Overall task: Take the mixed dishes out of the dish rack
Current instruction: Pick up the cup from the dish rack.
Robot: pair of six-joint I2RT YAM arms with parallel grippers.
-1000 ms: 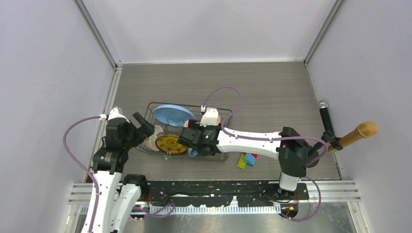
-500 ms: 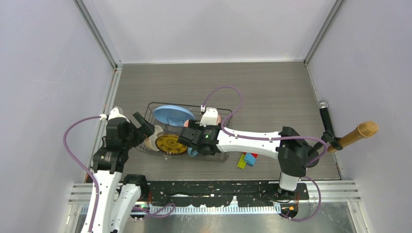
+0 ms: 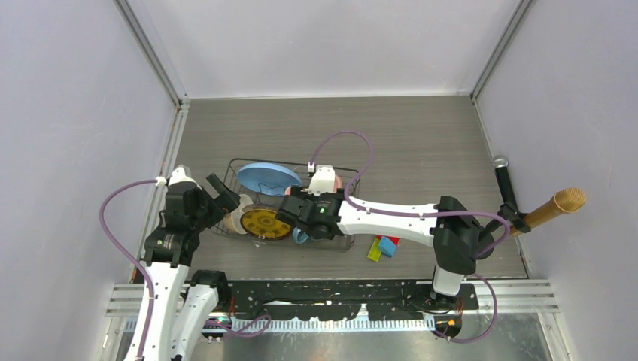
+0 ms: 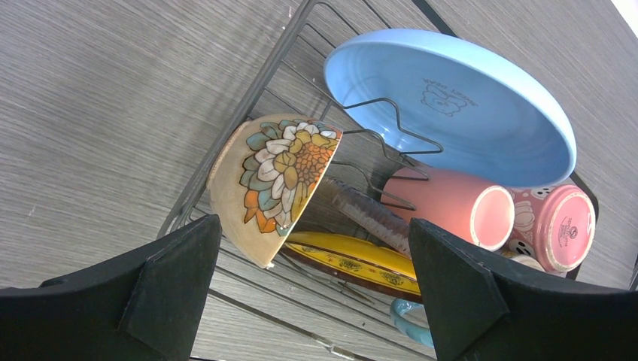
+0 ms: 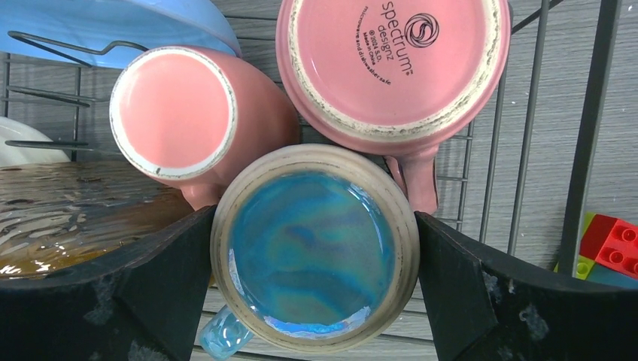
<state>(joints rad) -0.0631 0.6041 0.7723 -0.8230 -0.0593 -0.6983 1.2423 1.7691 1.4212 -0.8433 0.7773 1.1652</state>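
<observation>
The dish rack [image 3: 347,180] holds a light blue plate [image 3: 267,177], a yellow patterned plate [image 3: 265,223], a cream bowl [image 3: 235,213] and three mugs. In the right wrist view my right gripper [image 5: 314,226] has a finger pressed on each side of the upturned blue mug [image 5: 312,252]. The salmon mug [image 5: 177,113] and the speckled pink mug [image 5: 391,60] lie just beyond it. My left gripper [image 4: 313,222] is open and empty, just outside the rack's left end. It faces the tilted cream bowl [image 4: 256,188], apart from it.
Small red, blue and green blocks [image 3: 384,247] lie on the table right of the rack. A black microphone [image 3: 505,188] and a tan cylinder [image 3: 557,207] stick out from the right wall. Enclosure walls stand on three sides.
My right wrist has turned very slightly over the rack. The left arm and the dishes have not visibly moved.
</observation>
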